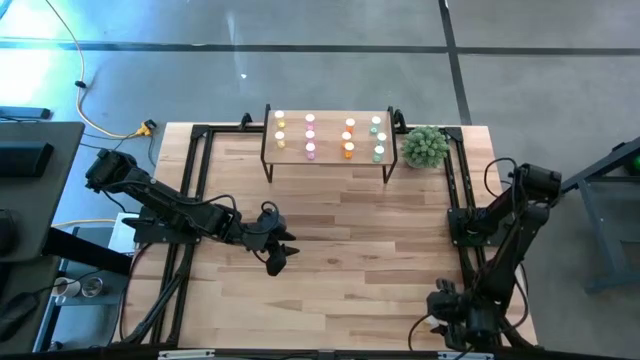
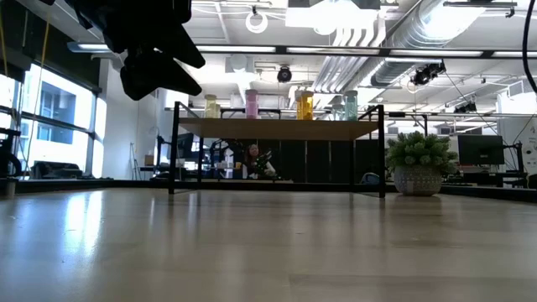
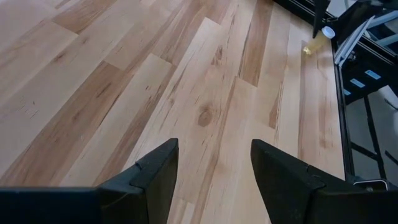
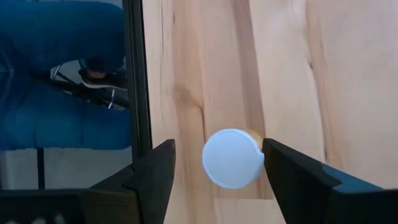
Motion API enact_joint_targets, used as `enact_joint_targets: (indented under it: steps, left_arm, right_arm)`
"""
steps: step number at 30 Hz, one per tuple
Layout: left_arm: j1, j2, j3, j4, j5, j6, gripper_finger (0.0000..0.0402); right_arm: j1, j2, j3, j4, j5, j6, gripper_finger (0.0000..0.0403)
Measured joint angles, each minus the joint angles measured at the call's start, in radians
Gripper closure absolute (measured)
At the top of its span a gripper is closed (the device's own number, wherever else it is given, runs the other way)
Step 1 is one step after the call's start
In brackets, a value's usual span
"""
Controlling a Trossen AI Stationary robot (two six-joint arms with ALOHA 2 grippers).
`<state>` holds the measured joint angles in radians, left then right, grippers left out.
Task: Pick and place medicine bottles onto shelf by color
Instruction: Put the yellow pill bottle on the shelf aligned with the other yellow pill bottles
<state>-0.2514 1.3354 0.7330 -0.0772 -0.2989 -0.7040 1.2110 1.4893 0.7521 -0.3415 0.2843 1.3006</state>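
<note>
Between the spread fingers of your right pincer (image 4: 214, 180) stands one small bottle (image 4: 232, 158), seen cap-up, its yellowish body barely peeking past the white cap. The pincer is partly open and grips nothing yet. It hangs at the near right corner of the table (image 1: 340, 250), close to the black frame rail (image 4: 135, 74).

To take it well, I judge you should centre the cap between the fingers, come straight down, and close low on the body rather than on the cap, so the bottle does not tip or squirt out.

Your left pincer (image 1: 277, 252) hovers over bare wood mid-table, also open and empty.

Far beyond both, the shelf (image 1: 290, 158) carries four rows of bottles (image 1: 310, 134) sorted by colour, with a potted plant (image 1: 425, 147) just beside its right end.

Hard to judge: the bottle's true colour, since the cap hides almost all of it, and whether it stands squarely upright. From overhead, the right arm covers all but a bit of its cap.
</note>
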Motion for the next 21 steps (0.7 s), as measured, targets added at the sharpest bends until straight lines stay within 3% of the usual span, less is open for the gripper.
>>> enact_joint_targets:
  steps: [16, 21]
  left_arm:
    - [0.000, 0.000, 0.000, 0.000, 0.000, 0.000, 0.0209]
    - [0.000, 0.000, 0.000, 0.000, 0.000, 0.000, 0.0209]
  right_arm:
    - [0.000, 0.023, 0.000, -0.020, 0.032, 0.004, 0.0172]
    - [0.000, 0.023, 0.000, -0.020, 0.033, 0.020, 0.0200]
